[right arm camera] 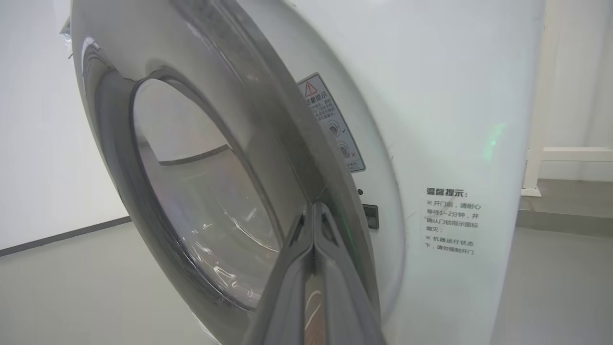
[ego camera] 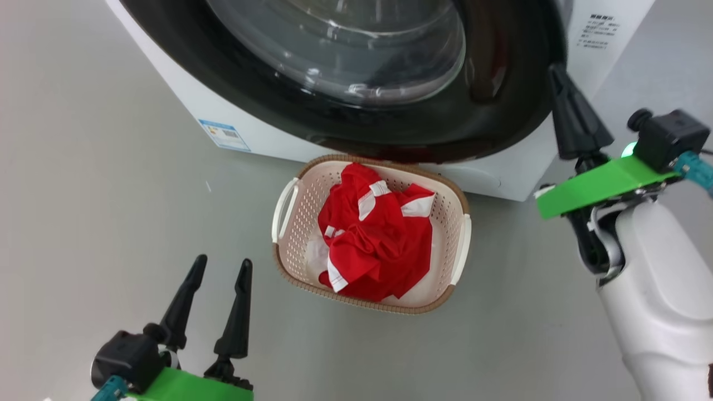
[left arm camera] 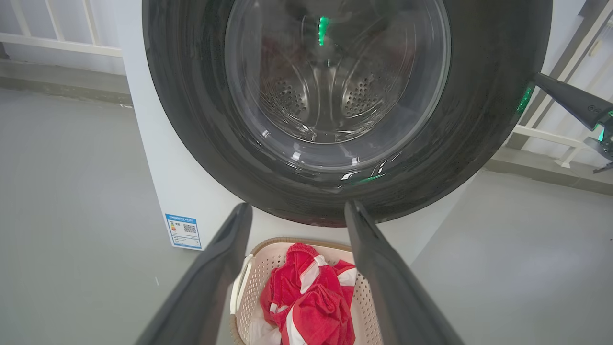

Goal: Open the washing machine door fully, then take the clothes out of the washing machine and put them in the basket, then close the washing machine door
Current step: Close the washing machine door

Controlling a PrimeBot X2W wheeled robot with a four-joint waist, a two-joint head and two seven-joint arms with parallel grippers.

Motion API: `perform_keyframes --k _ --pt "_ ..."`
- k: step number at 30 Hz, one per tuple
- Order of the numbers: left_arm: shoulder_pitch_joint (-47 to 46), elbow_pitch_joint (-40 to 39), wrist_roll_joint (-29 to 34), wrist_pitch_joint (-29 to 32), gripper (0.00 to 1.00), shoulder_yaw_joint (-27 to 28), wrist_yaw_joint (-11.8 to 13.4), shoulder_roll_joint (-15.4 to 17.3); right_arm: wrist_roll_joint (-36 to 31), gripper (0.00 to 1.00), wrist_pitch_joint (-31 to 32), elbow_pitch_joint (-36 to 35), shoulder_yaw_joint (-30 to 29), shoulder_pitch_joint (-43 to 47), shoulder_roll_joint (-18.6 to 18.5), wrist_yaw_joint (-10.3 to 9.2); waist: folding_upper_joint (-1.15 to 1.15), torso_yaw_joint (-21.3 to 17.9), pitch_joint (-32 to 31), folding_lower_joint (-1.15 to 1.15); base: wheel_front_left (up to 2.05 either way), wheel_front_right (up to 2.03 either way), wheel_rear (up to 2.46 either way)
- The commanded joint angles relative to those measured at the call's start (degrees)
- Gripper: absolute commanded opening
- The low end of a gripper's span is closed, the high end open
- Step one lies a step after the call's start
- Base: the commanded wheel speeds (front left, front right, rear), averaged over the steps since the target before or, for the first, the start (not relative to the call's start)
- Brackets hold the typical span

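Observation:
The washing machine (ego camera: 262, 139) stands ahead with the washing machine door (ego camera: 390, 128) swung nearly against its front. In the right wrist view the door (right arm camera: 239, 120) is edge-on, a narrow gap left at the latch side. My right gripper (ego camera: 558, 75) is shut, its tips touching the door's right rim (right arm camera: 313, 207). The red clothes (ego camera: 379, 239) lie in the basket (ego camera: 295, 234) on the floor below the door. My left gripper (ego camera: 223, 262) hangs open and empty to the basket's lower left. In its wrist view the clothes (left arm camera: 306, 297) show between the fingers (left arm camera: 215, 268).
Grey floor surrounds the basket and machine. A blue label (ego camera: 224, 135) sits low on the machine's front. A printed notice (right arm camera: 452, 220) is on the white panel beside the latch. White railing (left arm camera: 62, 43) runs behind the machine. My right gripper (left arm camera: 570, 98) shows beside the door.

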Motion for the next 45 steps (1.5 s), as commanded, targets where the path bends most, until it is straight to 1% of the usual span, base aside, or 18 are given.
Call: perform_keyframes --k 1,6,14,19,24,25,26,27,28,29,39,45 --pt "-1.7 -1.5 -0.4 -0.7 1.00 1.6 -0.3 0.4 0.4 0.00 -0.4 -1.6 0.5 -2.3 0.2 0.28 0.00 0.4 1.5 0.00 0.00 0.00 0.00" --pt "-3.3 -1.5 -0.7 -0.7 1.00 1.0 -0.3 0.2 0.1 0.00 -0.4 -1.8 -1.1 -5.6 -0.5 0.28 0.00 1.0 3.8 0.00 0.00 0.00 0.00" --pt "-4.7 -1.6 -1.0 -0.7 1.00 1.0 -0.3 -0.1 0.0 0.00 -0.4 -2.1 -3.6 -8.7 0.1 0.28 0.00 0.9 6.1 0.00 0.00 0.00 0.00" --pt "-5.3 -1.5 -1.0 -0.7 1.00 1.0 -0.3 -0.2 -0.2 0.00 -0.4 -2.5 -3.4 -9.2 0.4 0.28 0.00 0.4 6.3 0.00 0.00 0.00 0.00" --pt "-4.7 -1.0 -0.8 -0.7 1.00 1.6 -0.3 0.1 -0.2 0.00 -0.4 -3.2 -1.7 -6.4 0.8 0.28 0.00 -0.6 4.8 0.00 0.00 0.00 0.00" --pt "-4.5 -0.9 -0.7 -0.7 1.00 1.6 -0.3 0.2 -0.2 0.14 -0.4 -3.4 -1.3 -5.6 0.9 0.28 0.00 -0.9 4.4 0.00 0.00 0.00 0.00" --pt "-4.3 -0.8 -0.7 -0.7 1.00 1.8 -0.3 0.3 -0.2 0.35 -0.4 -3.5 -0.7 -4.7 0.9 0.28 0.00 -1.1 4.0 0.00 0.00 0.00 0.00" --pt "-4.2 -0.6 -0.7 -0.7 1.00 2.0 -0.3 0.4 -0.1 0.52 -0.4 -3.6 -0.1 -3.6 0.9 0.28 0.00 -1.4 3.6 0.00 0.00 0.00 0.00" --pt "-4.0 -0.5 -0.6 -0.7 1.00 2.2 -0.3 0.4 -0.1 0.96 -0.4 -3.8 0.4 -2.5 1.0 0.28 0.00 -1.7 3.1 0.00 0.00 0.00 0.00" --pt "-3.8 -0.4 -0.6 -0.7 1.00 2.4 -0.3 0.5 -0.1 1.00 -0.4 -4.0 0.8 -1.4 1.0 0.28 0.00 -2.0 2.5 0.00 0.00 0.00 0.00" --pt "-0.5 0.6 -0.7 -0.7 1.00 4.5 -0.3 2.2 0.5 1.00 -0.4 -4.9 2.7 9.1 0.7 0.28 0.00 -6.4 -2.7 0.00 0.00 0.00 0.00" --pt "1.1 1.2 -1.0 -0.7 1.00 5.8 -0.3 3.3 0.6 1.00 -0.4 -5.4 2.4 13.1 0.5 0.28 0.00 -8.8 -4.8 0.00 0.00 0.00 0.00"
